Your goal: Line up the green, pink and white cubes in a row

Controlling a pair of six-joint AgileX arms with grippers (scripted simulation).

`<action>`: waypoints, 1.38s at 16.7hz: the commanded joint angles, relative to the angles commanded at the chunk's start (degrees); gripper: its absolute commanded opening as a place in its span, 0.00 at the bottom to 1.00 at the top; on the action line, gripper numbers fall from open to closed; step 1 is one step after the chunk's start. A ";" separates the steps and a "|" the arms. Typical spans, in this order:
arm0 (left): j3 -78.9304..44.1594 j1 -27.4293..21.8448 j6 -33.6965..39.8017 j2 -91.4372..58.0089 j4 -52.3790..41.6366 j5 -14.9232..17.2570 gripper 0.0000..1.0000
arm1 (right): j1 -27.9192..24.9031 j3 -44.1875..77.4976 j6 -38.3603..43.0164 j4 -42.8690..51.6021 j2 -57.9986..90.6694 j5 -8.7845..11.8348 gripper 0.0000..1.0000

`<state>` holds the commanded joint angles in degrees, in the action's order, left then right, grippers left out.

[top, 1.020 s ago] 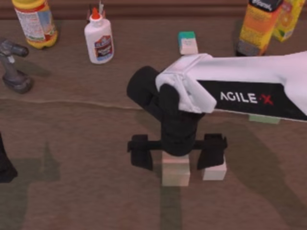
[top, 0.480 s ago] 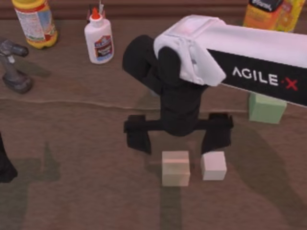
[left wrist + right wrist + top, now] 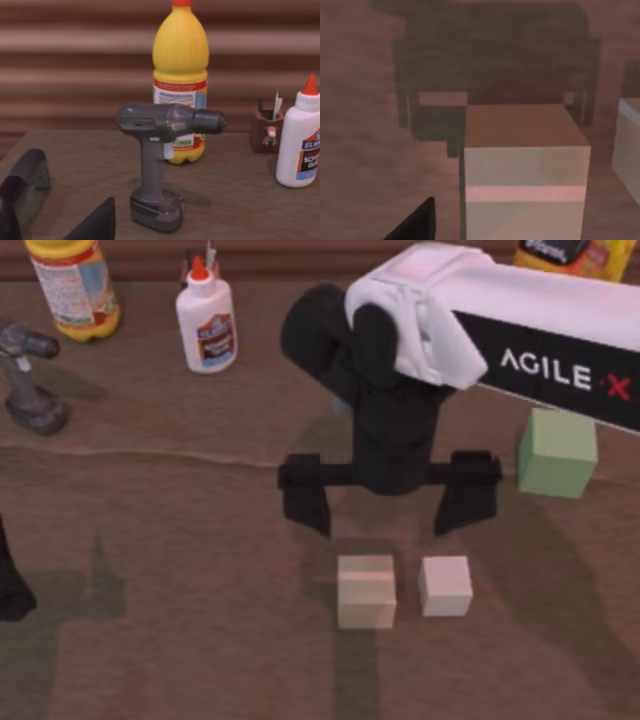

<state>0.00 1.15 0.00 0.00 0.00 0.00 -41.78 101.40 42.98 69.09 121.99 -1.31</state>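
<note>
The pink cube [image 3: 366,590] and the smaller white cube [image 3: 445,585] stand side by side on the table, a narrow gap between them. Apart from them, the larger green cube [image 3: 556,452] sits farther back on the right, beside the right arm. My right gripper [image 3: 388,502] hovers open just behind the pink and white pair, holding nothing. Its wrist view has the pink cube [image 3: 525,170] close in front, the white cube [image 3: 630,145] at the edge, and one fingertip [image 3: 417,222]. My left gripper [image 3: 10,590] is parked at the left edge.
A grey drill [image 3: 25,380], a yellow bottle [image 3: 70,285] and a glue bottle [image 3: 205,315] stand at the back left. Juice cartons [image 3: 560,250] show at the back right behind the right arm. The left wrist view shows the drill [image 3: 155,165] and a small pen holder [image 3: 267,130].
My right gripper, open around the pink cube a second ago, has lifted and drawn back from it. The arm shifted back and right, uncovering the green cube. The cubes stayed put.
</note>
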 joint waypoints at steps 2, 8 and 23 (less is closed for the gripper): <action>0.00 0.00 0.00 0.00 0.00 0.00 1.00 | 5.35 2.72 -3.61 1.14 1.90 0.18 1.00; 0.00 0.00 0.00 0.00 0.00 0.00 1.00 | 25.78 11.65 -17.38 4.70 7.73 0.85 1.00; 0.00 0.00 0.00 0.00 0.00 0.00 1.00 | 30.93 3.50 -21.90 -9.14 12.39 1.05 1.00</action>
<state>0.00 1.15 0.00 0.00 0.00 0.00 -10.86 104.90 21.08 59.95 134.38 -0.26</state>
